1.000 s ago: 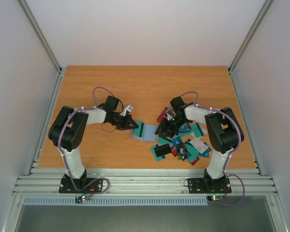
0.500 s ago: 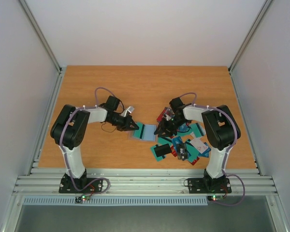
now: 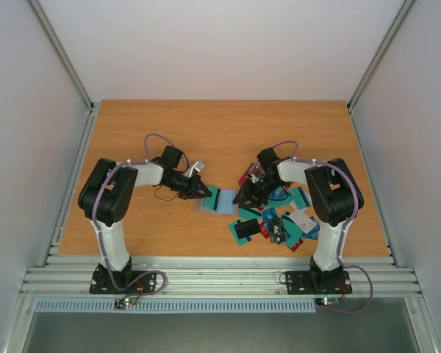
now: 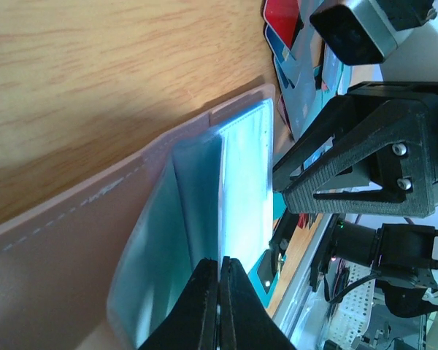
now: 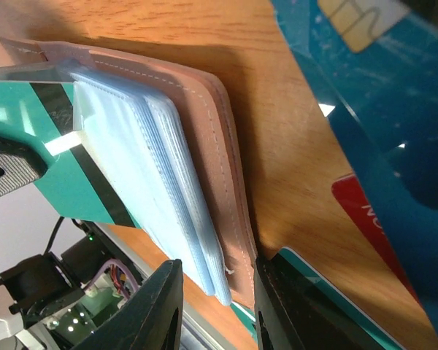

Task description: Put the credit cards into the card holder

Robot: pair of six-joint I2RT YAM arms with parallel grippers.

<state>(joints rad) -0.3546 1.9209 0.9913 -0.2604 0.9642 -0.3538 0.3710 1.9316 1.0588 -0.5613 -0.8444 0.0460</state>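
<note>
The card holder (image 3: pixel 208 205) lies open at mid-table, with a tan-brown cover (image 4: pixel 73 219) and a stack of clear bluish sleeves (image 5: pixel 146 168). My left gripper (image 3: pixel 203 192) is shut on one thin sleeve (image 4: pixel 197 197) and lifts it off the stack. A teal credit card with a black stripe (image 3: pixel 223 200) lies inside a clear sleeve of the holder (image 5: pixel 212 146). My right gripper (image 3: pixel 243 198) straddles the holder's near corner. One of its fingers (image 5: pixel 281 292) is against the tan cover and the other is by the sleeves. More credit cards (image 3: pixel 279 220) lie heaped at the right.
Teal, blue and red cards (image 5: pixel 379 131) lie on the wood right beside my right gripper. One teal card (image 3: pixel 244 230) lies apart at the near edge of the heap. The right arm's black wrist (image 4: pixel 365 168) hangs close in front of the left fingers.
My right gripper has shifted slightly left onto the holder's corner and its jaws have narrowed a little. The left arm has edged right, still pinching the sleeve.
</note>
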